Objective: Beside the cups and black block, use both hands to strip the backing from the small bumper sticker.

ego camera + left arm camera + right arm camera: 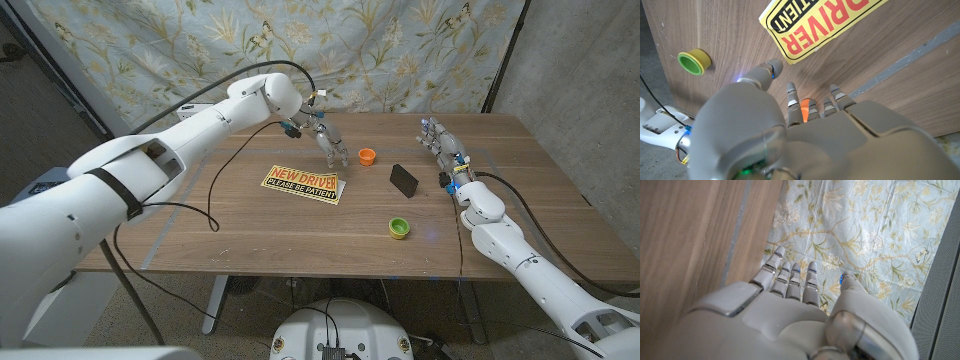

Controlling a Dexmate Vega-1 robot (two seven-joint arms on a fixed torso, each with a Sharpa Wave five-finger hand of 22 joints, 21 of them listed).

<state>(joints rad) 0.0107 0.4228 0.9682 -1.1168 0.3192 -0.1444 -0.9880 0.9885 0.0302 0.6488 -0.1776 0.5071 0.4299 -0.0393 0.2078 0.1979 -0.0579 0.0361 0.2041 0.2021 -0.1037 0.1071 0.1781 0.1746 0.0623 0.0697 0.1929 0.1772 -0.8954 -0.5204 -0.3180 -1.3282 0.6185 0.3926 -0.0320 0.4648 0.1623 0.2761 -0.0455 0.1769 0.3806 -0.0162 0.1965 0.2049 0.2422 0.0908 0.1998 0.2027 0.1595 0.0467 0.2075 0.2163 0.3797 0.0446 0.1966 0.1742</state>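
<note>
Floral curtain (400, 50) behind desk (300, 225). Left hand (330, 143) spread, empty, just above sticker (302, 183) corner, likely for peel; right hand (443, 145) spread, waiting.

Wooden table (300, 225) spanned mid-frame. On it: yellow "NEW DRIVER" bumper sticker (302, 182) left of centre, orange cup (366, 156) above centre, black block (404, 180) just right of centre, green cup (399, 228) lower right of centre.

The yellow bumper sticker (302, 183) reads "NEW DRIVER" in red. Beneath, a black band says "PLEASE BE PATIENT".
</note>
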